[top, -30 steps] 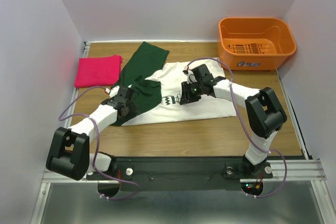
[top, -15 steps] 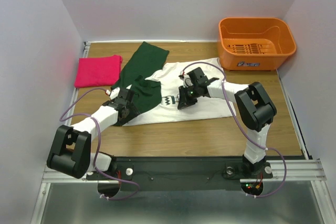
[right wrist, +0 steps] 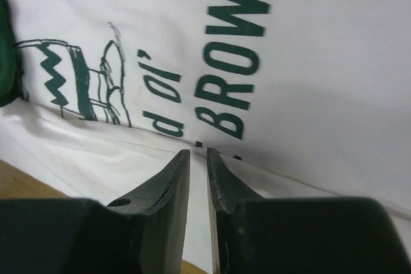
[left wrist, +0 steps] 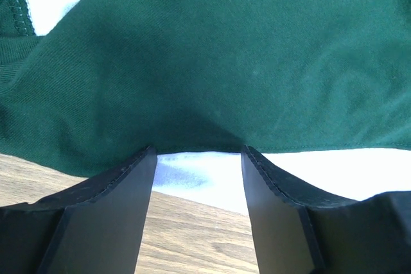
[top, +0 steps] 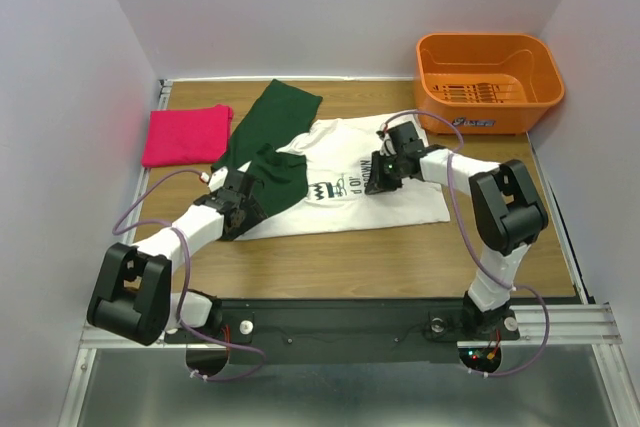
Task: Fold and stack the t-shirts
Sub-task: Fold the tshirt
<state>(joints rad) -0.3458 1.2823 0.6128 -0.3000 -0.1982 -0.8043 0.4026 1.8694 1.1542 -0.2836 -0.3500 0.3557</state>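
Note:
The white t-shirt (top: 400,202) with dark green sleeves lies spread across the middle of the table, print up. One green sleeve (top: 283,112) reaches toward the back, and green cloth (top: 280,177) is folded onto the white body. The pink-red t-shirt (top: 186,134) lies folded at the far left. My left gripper (top: 243,205) is open at the shirt's left edge; in the left wrist view (left wrist: 199,150) its tips meet the green cloth's edge (left wrist: 212,62). My right gripper (top: 374,183) rests on the printed chest; in the right wrist view (right wrist: 198,152) its jaws are nearly closed on a white crease (right wrist: 128,152).
An orange plastic basket (top: 488,67) stands at the back right corner. White walls close in the left, back and right sides. Bare wood (top: 400,257) shows along the front edge of the table, between the shirt and the arm bases.
My right gripper has moved right across the white shirt, uncovering more of the dark print. The left gripper has stayed at the green sleeve edge.

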